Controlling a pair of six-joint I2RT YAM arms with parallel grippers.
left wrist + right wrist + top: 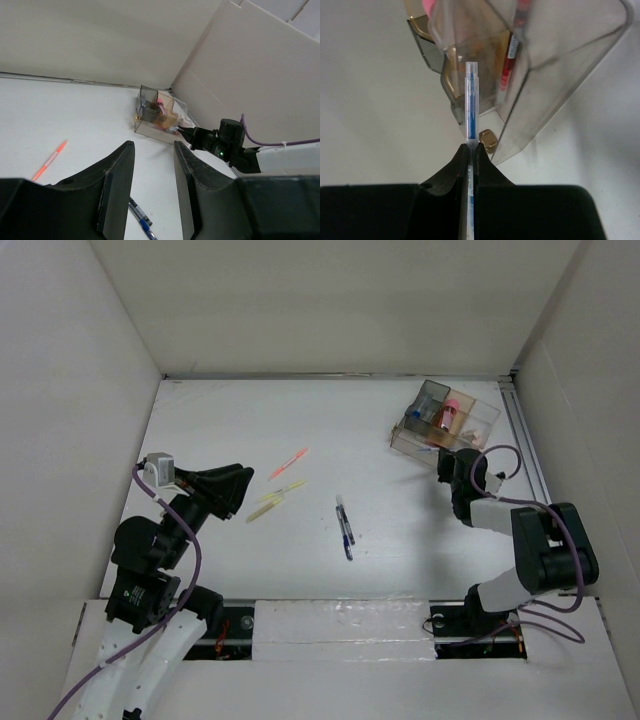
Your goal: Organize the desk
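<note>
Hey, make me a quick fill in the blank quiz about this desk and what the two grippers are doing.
1. The right gripper is shut on a ____ pen.
2. The left gripper is ____ and holds nothing.
3. The clear organizer box sits at the far ____ corner of the desk.
Missing words: blue; open; right.

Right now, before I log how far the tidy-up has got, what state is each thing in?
right gripper: shut on the blue pen
blue pen: held, tip pointing at the organizer
left gripper: open, empty
organizer: no lid, a few items inside
orange pen: lying loose on the desk
yellow markers: lying loose, side by side
two blue pens: lying loose, close together
</note>
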